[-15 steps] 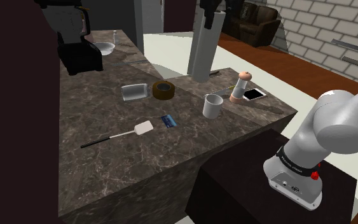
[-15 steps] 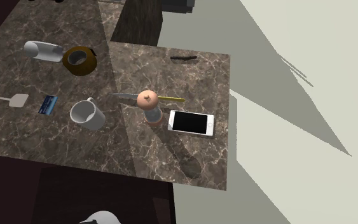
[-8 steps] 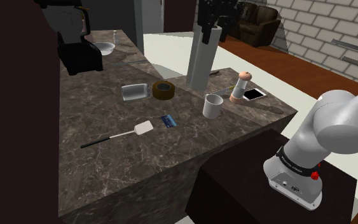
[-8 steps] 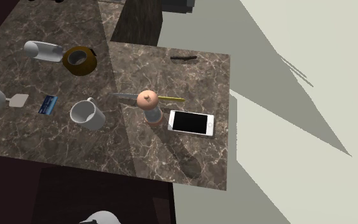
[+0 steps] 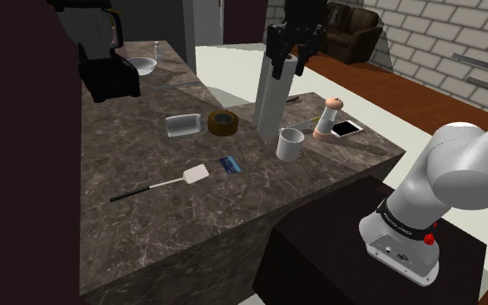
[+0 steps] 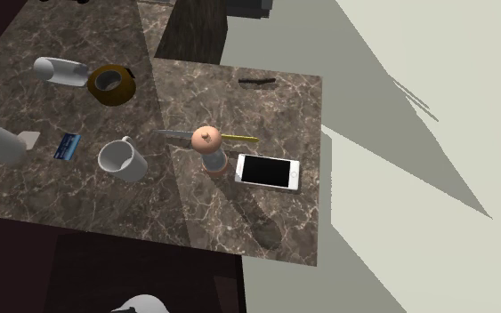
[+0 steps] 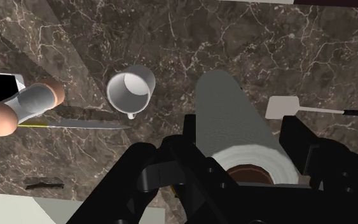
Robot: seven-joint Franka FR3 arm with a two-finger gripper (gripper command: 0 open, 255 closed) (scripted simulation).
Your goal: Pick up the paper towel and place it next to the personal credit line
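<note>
From where I stand, the all-black 2-finger gripper (image 5: 283, 54) hangs high in the upper middle of the shoulder view. Its fingers (image 7: 296, 137) are closed on the top end of the tall grey paper towel roll (image 5: 272, 97), whose brown core faces the hand in the wrist view. The roll looks to be held off the dark marbled stone counter (image 5: 146, 225). Its long axis is close to upright with a slight lean, and its lower end sits, in the frame, between the brown tape ring (image 5: 223, 122) and the white mug (image 5: 290, 146).

The small flat blue card (image 5: 228, 165), which I take for the credit line, lies near the frame's middle, down and to the left of that lower end. In the second exterior view the roll pokes in from the left edge, just left of the card and across the white spatula (image 6: 28, 140). I judge that 1 short shift toward the card and a straight lowering beside it would do, minding the mug and spatula.
</note>
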